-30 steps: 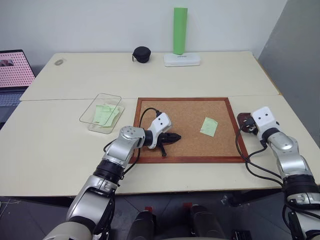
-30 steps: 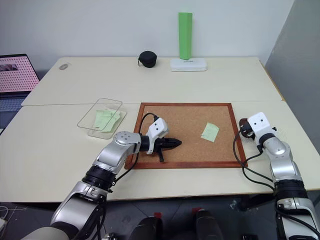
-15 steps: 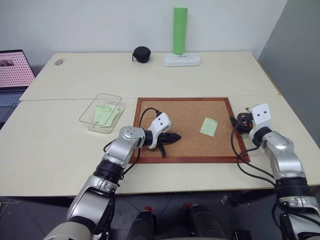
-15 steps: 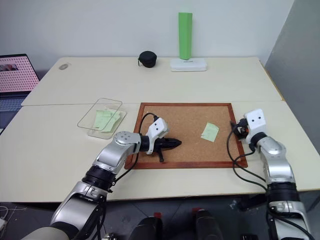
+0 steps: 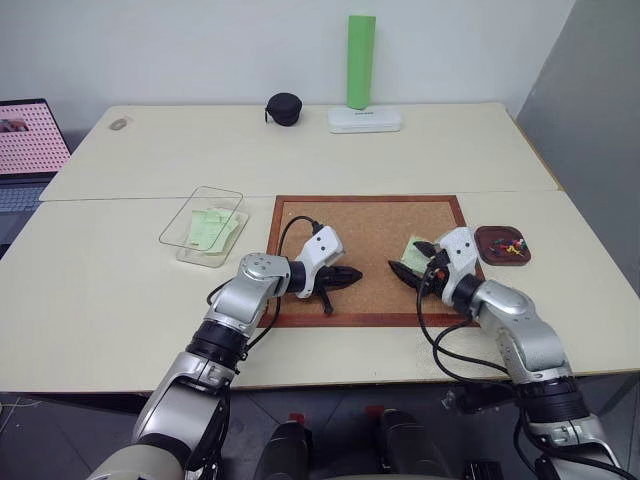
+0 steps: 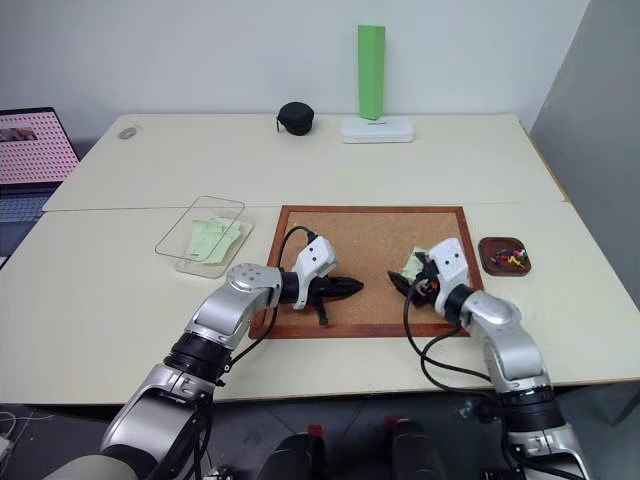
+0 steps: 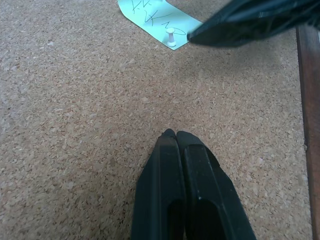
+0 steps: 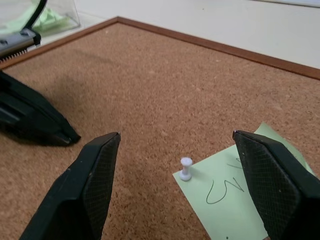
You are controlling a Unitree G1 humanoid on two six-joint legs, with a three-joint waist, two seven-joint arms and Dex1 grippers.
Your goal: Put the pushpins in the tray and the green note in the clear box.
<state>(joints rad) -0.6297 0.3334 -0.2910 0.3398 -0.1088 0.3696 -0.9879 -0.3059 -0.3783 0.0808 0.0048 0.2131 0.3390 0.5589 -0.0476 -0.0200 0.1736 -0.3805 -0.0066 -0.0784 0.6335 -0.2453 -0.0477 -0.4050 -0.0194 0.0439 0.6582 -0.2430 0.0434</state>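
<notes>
A large wood-framed corkboard lies flat near the front edge of the pale beige counter. On the right half of the cork lies a small pale green square paper note with pen scribbles on it, pinned at one corner by a tiny white pushpin that stands upright through the paper.

The right gripper hangs low over that note, its two black fingers spread wide apart with the white pin between them; they touch neither the pin nor the paper, as far as the wrist view shows. The left gripper rests over the left-centre of the cork, pointing across the board toward the right gripper, its black fingers pressed together with nothing between them. The two grippers are near each other but apart.

Just off the board's right edge sits a small dark brown shallow tray, and inside it lie several tiny pushpins with red, yellow and green heads.

Off the board's left edge stands a shallow transparent plastic box with rounded corners; it already holds pale green paper slips.

Toward the far edge of the counter stand a tall bright green upright block on a flat white base, and beside them a small round black pouch. A laptop screen with a pink pattern stands past the counter's left edge.
</notes>
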